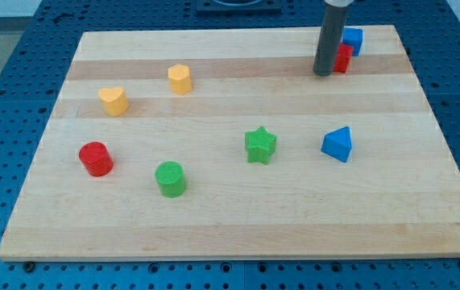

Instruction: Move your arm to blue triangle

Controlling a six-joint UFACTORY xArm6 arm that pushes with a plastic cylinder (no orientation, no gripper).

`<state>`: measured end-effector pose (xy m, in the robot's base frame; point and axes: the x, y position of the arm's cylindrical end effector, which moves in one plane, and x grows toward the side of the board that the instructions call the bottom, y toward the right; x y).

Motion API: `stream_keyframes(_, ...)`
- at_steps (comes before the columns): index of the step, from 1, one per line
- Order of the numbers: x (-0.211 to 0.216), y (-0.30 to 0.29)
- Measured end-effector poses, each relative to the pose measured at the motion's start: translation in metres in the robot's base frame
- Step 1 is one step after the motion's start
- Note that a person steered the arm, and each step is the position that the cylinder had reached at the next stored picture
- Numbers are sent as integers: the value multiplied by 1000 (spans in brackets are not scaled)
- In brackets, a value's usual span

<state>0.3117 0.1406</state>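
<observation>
Light is bright and even, falling mostly from above. The bench (238, 217) shows pale wood grain with no hard glare, only a soft sheen toward the far side. Shadows are short and soft, tucked close under each block, as at the green cylinder (170, 178) and the blue triangle (338, 144). Focus is sharp across the view, with mild softness at the far edge. Edges look straight, without clear distortion.

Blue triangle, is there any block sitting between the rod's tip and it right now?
No. My tip is at the view's top by the red block; the blue triangle lies straight toward the view's bottom, with bare board between.
</observation>
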Motion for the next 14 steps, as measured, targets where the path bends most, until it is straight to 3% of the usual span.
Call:
stream_keyframes(3,-31,39)
stream_keyframes(4,-11,32)
stream_keyframes(5,57,11)
stream_keyframes(9,70,57)
stream_keyframes(11,119,-1)
stream_keyframes(12,119,-2)
stream_keyframes(13,94,-70)
stream_keyframes(14,92,-90)
